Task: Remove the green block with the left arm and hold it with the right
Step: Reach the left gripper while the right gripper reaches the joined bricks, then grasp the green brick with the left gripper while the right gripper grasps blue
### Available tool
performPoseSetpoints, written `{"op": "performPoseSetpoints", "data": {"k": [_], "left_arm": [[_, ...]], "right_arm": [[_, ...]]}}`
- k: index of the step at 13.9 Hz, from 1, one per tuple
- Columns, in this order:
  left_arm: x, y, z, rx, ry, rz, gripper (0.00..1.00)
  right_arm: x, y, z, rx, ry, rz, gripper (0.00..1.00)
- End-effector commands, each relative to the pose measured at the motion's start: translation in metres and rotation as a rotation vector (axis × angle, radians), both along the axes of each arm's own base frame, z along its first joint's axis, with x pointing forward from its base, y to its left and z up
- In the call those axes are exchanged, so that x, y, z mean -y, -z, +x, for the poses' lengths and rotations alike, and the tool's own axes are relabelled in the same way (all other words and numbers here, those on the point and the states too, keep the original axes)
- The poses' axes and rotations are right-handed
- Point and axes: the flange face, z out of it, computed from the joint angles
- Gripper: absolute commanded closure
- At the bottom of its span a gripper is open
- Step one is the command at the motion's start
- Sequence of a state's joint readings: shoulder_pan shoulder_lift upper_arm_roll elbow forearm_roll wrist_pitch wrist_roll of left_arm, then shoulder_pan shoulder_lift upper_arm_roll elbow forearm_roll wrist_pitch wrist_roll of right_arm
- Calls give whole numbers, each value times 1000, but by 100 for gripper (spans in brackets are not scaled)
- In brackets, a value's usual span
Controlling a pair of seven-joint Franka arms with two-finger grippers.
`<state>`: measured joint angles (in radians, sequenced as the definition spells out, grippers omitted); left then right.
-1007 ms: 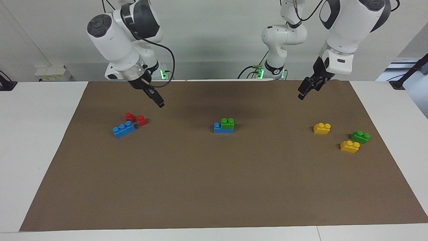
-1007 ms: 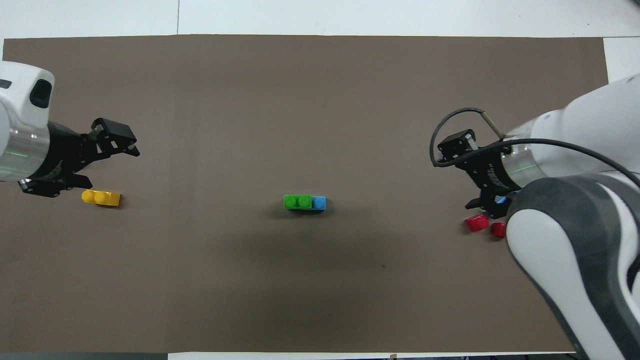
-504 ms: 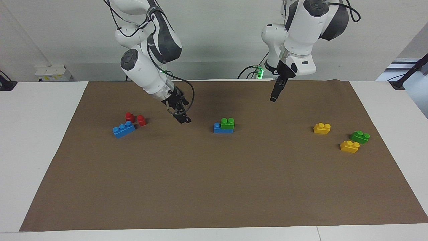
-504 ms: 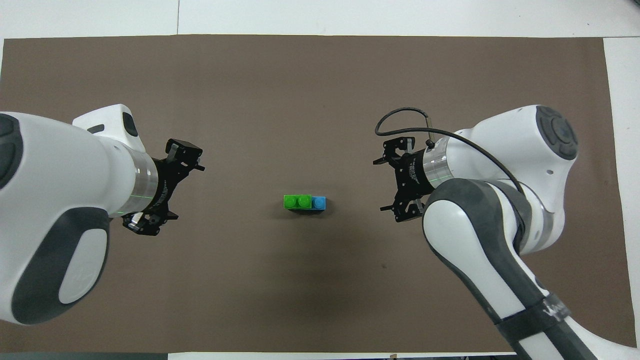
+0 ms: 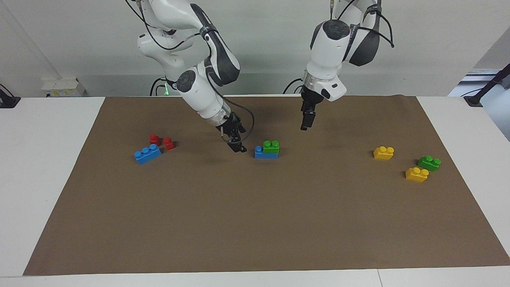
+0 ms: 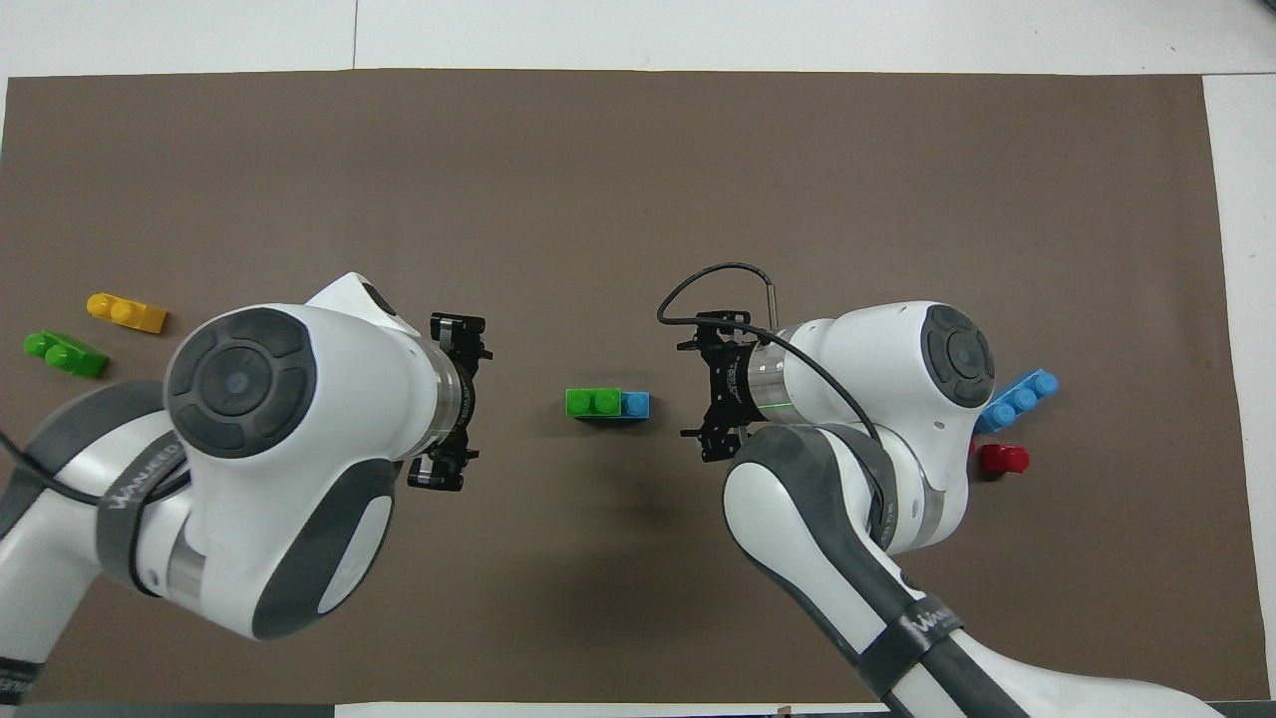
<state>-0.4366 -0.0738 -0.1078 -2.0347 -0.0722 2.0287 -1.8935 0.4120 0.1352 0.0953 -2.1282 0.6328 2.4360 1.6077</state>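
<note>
I see the green block point(image 5: 271, 146) seated on top of a blue brick point(image 5: 263, 153) at the middle of the brown mat point(image 5: 255, 223). The green block is small, bright green, with two round studs on top. It covers the part of the blue brick toward the left arm's end of the surface, leaving one blue stud point(image 6: 635, 403) exposed toward the right arm's end.

My left claw point(image 5: 305, 122) hangs above the mat, pointing down, over a spot beside the stacked pair, toward the left arm's end; it is released and carries nothing. My right claw point(image 5: 238, 147) hangs above the mat, off to the side of the blue brick on the right arm's end, apart from it, also released and empty.

Toward the right arm's end lie a second blue brick point(image 5: 147, 154) and two red pieces point(image 5: 161, 141). Toward the left arm's end lie two yellow bricks point(image 5: 383, 152) point(image 5: 416, 174) and a second green brick point(image 5: 429, 163).
</note>
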Motion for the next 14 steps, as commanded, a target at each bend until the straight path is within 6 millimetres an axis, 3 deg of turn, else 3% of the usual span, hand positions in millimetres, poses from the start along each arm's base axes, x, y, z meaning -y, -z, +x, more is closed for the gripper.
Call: {"op": "performPoseSetpoints", "data": {"k": [1,5,14], "left_arm": [[21,31,7,-10,-90,-10,0],[53,68,8,-11,-143,36,0],[81,109,7,12,-195,40,0]], "right_arm": [[-4,19,-2,7,38,1,4],[-25,48,-3,31,55,-5,4],[-48,79,-7,62,41,4,4]]}}
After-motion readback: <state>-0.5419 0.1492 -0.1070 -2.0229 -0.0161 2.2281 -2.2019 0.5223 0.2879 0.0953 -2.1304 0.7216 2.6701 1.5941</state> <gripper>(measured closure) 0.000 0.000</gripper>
